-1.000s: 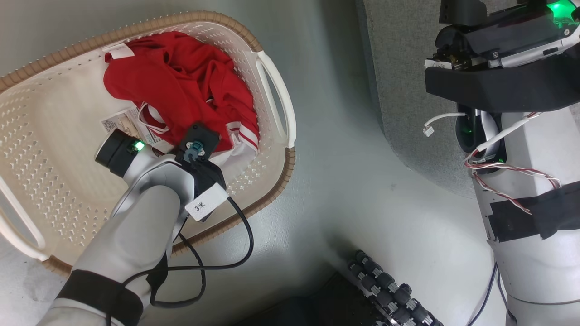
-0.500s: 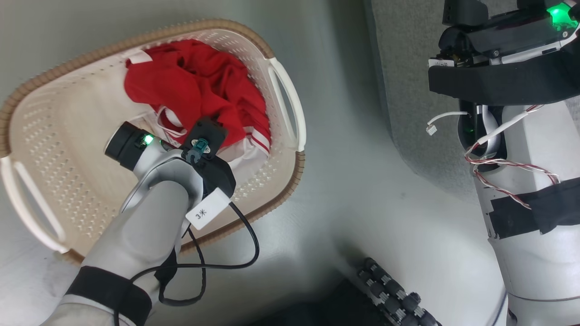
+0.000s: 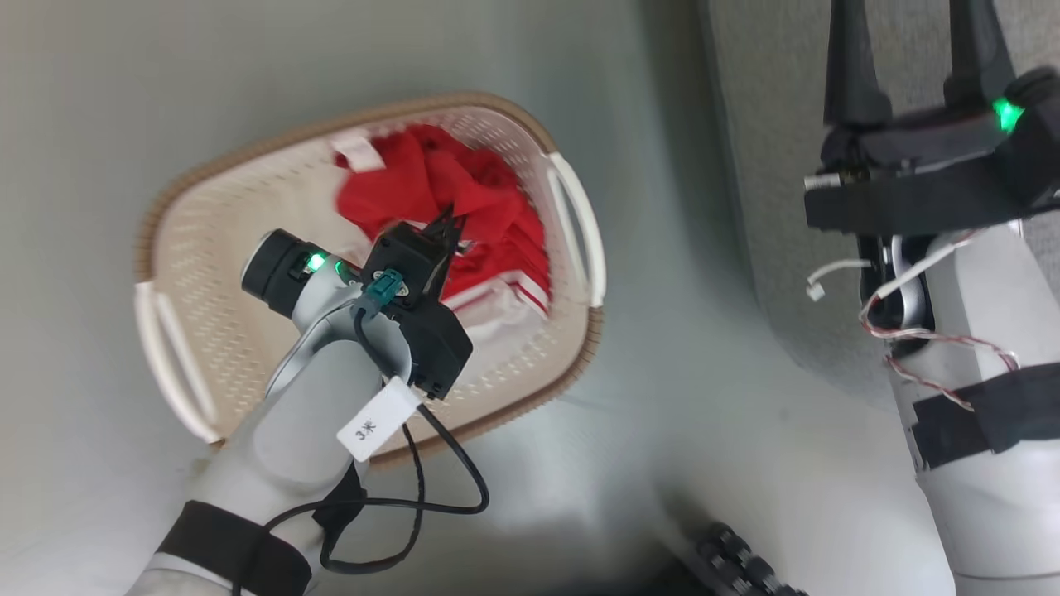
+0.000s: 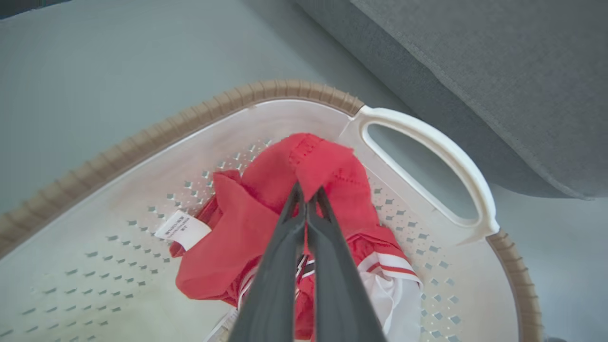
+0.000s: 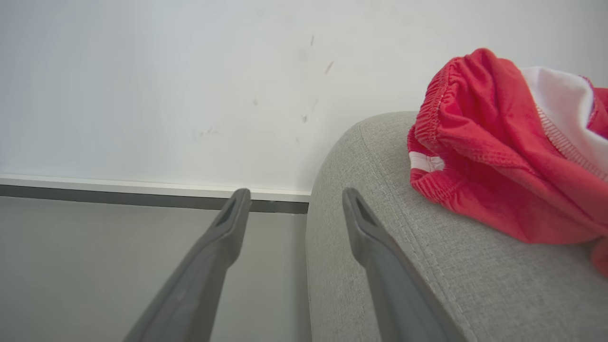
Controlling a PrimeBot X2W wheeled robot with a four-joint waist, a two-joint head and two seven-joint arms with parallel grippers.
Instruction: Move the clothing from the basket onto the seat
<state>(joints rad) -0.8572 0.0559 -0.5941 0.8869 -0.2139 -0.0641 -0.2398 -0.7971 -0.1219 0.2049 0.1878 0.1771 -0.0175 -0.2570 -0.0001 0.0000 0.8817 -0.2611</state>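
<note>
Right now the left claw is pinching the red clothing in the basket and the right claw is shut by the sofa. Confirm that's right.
Wrong in one respect: the right claw is open and empty, as the right wrist view shows. The left claw does pinch the red clothing in the basket, and the right is by the sofa.

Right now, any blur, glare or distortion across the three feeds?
Head view: motion-blurred, basket and clothing smeared. Left wrist view: sharp, wide-angle bowing of the basket rim, left end effector crisp. Right wrist view: flat even light, no glare, garment on the seat sharp.
</note>
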